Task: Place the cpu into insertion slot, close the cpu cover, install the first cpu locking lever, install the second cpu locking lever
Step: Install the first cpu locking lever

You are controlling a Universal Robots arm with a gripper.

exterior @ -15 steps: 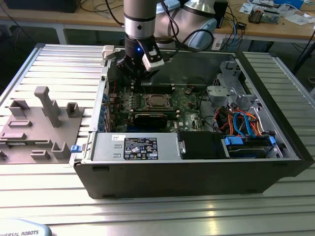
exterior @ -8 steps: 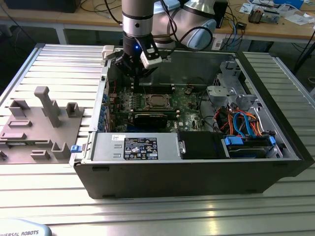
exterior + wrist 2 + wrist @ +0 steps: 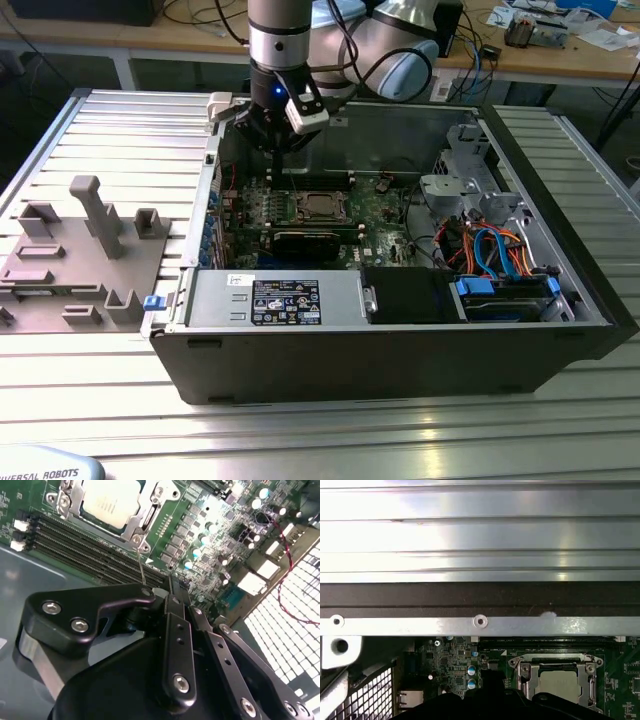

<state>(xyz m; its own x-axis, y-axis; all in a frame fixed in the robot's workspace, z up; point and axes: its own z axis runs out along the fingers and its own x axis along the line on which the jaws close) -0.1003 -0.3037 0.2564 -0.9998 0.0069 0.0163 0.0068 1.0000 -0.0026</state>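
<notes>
Near, exterior view: ribbed aluminium table (image 3: 330, 440); on it, toward the exterior view's left, a grey moulded fixture block (image 3: 80, 255).

Middle: open black computer case (image 3: 400, 350) holding a green circuit board (image 3: 375, 215).

On the board: the small square cpu with a dull silver top (image 3: 318, 205), seated in the insertion slot (image 3: 341, 208); the thin silver cpu cover frame (image 3: 298, 206) lies closed over it, its window showing the chip. In the second wrist view a thin wire locking lever (image 3: 141, 567) stands up from the socket corner, beside the long dark memory slots (image 3: 90, 547).

Beyond: the black gripper (image 3: 283, 140) hangs above the board, behind the socket, holding nothing; its fingers (image 3: 176, 630) look drawn together.
</notes>
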